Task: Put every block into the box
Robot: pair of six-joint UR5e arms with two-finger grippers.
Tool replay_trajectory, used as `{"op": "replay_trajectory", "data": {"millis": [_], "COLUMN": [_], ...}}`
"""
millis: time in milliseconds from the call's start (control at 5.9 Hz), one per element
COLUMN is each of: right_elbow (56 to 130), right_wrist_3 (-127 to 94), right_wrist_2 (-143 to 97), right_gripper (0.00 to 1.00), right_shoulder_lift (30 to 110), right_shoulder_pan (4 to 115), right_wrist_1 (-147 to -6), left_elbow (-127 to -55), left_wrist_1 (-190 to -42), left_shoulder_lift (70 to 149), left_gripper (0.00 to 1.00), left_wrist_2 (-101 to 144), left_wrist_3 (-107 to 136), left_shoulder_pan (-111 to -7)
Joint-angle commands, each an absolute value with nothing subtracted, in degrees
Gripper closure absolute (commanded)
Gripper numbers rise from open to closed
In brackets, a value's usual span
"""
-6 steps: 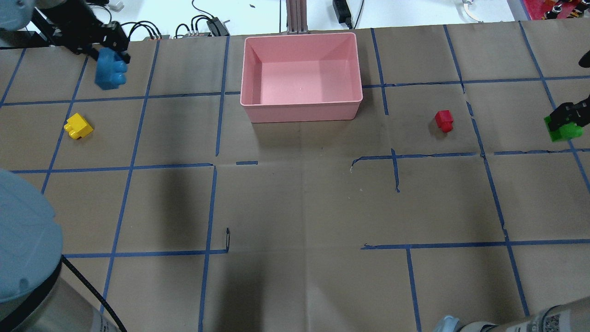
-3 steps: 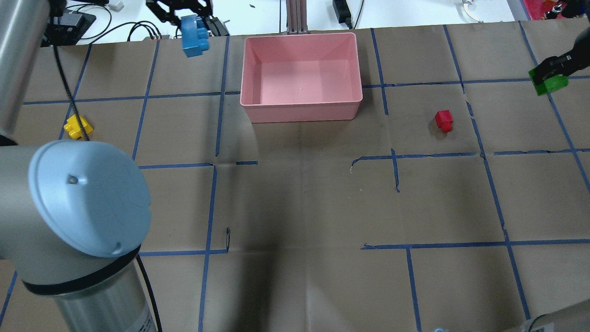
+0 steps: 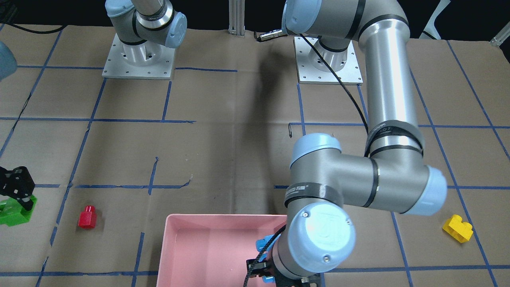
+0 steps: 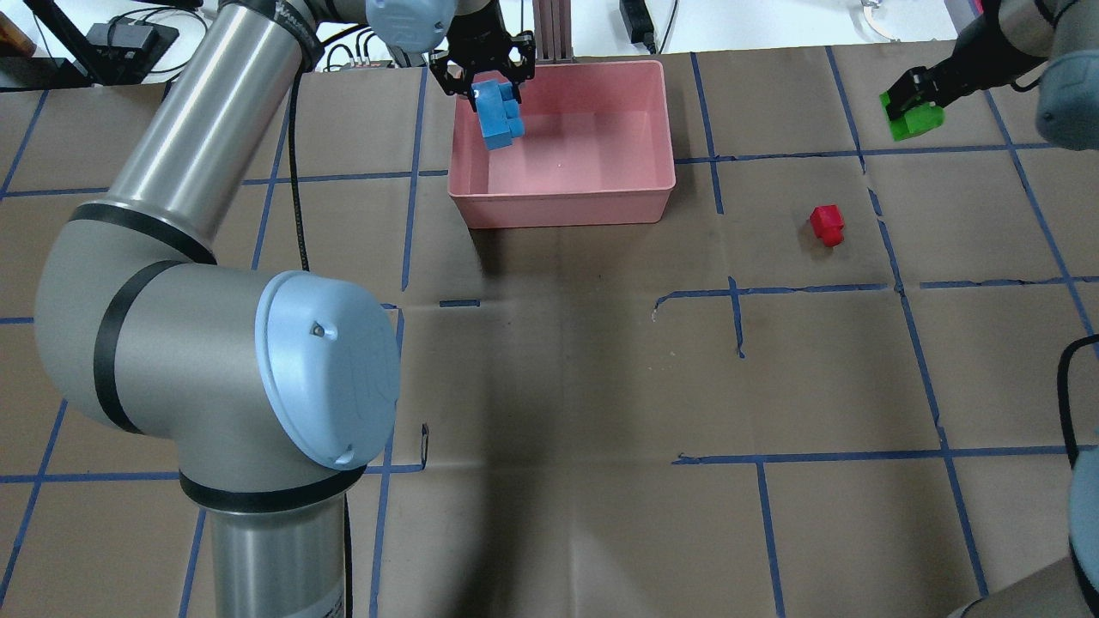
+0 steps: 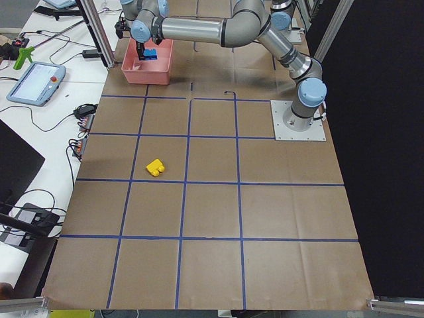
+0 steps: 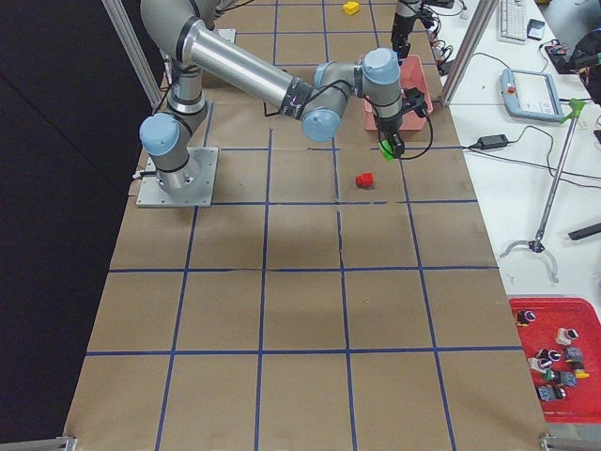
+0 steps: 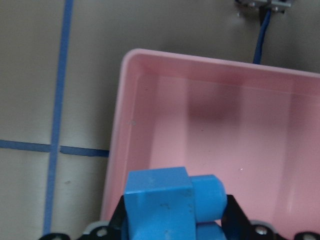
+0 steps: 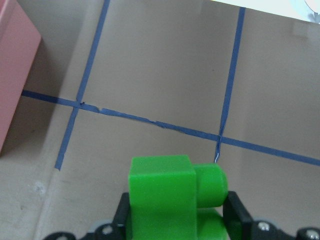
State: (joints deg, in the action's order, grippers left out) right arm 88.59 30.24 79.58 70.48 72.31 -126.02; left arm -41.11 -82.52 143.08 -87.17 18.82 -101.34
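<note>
My left gripper (image 4: 492, 86) is shut on the light blue brick (image 4: 500, 118) and holds it over the far left part of the pink box (image 4: 562, 202). The left wrist view shows the blue brick (image 7: 162, 202) above the box's floor (image 7: 210, 120). My right gripper (image 4: 913, 93) is shut on the green brick (image 4: 915, 120), held above the table to the right of the box; it also shows in the right wrist view (image 8: 167, 197). The red brick (image 4: 828, 225) lies on the table between the box and my right gripper. The yellow brick (image 3: 457, 228) lies on my left side, hidden behind my left arm in the overhead view.
The table is brown paper with a blue tape grid (image 4: 738, 318). My left arm's elbow (image 4: 223, 343) fills the overhead view's left. A metal post (image 4: 549, 30) stands behind the box. Cables and boxes (image 4: 378, 47) lie beyond the far edge.
My left gripper has carried the blue brick to the right, from the far left to over the box. My right gripper has carried the green brick farther away and left, toward the box.
</note>
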Motion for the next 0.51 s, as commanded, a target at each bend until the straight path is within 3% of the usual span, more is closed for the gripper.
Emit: {"op": "replay_trajectory", "data": {"millis": [0,339], "right_elbow": [85.44,84.12], "right_wrist_3": [24.65,16.40], "right_wrist_2": [79.63,79.54], "right_gripper": [0.97,0.96], "right_shoulder_lift": [68.74,67.25], "right_shoulder_pan": [77.58,84.51], "right_wrist_1": [-126.65,-128.39], "left_elbow": [-41.40,-41.75], "left_wrist_1": [-79.73,-82.86], "left_shoulder_lift": [142.56,137.93], "left_gripper": [0.01,0.00], "left_wrist_2": [-87.63,-87.45], "left_wrist_3": [19.69,18.46], "left_shoulder_pan": [-101.95,-99.95]}}
